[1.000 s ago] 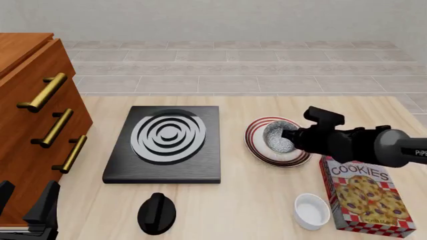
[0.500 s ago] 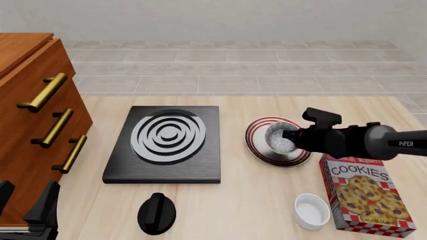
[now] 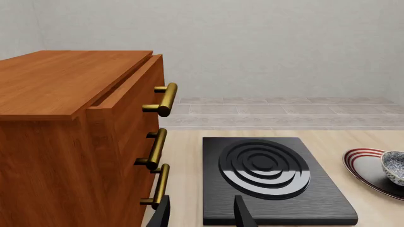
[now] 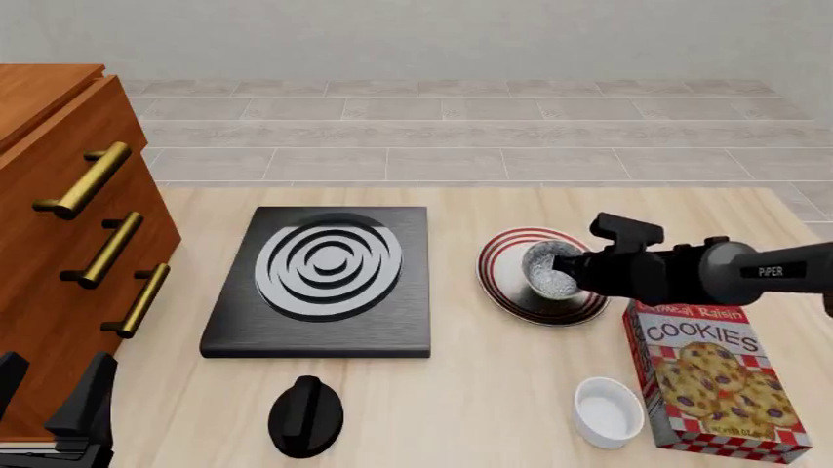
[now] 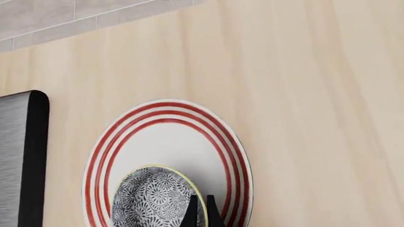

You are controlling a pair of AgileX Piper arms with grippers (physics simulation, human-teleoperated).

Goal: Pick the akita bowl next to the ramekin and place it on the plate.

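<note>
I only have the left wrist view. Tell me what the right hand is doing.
Observer: The right hand is pinching the rim of the grey-and-white speckled bowl over the red-ringed white plate.
Operator: Say whether the bowl sits flat.
Observer: In the front view it looks tilted; I cannot tell whether it touches the plate.
Operator: Locate the ramekin.
Observer: The plain white round ramekin stands nearer the arms, beside the cookie box.

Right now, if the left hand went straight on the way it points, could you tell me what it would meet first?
Probably the black stove: it lies directly ahead of the open left hand, though depth is hard to judge.
</note>
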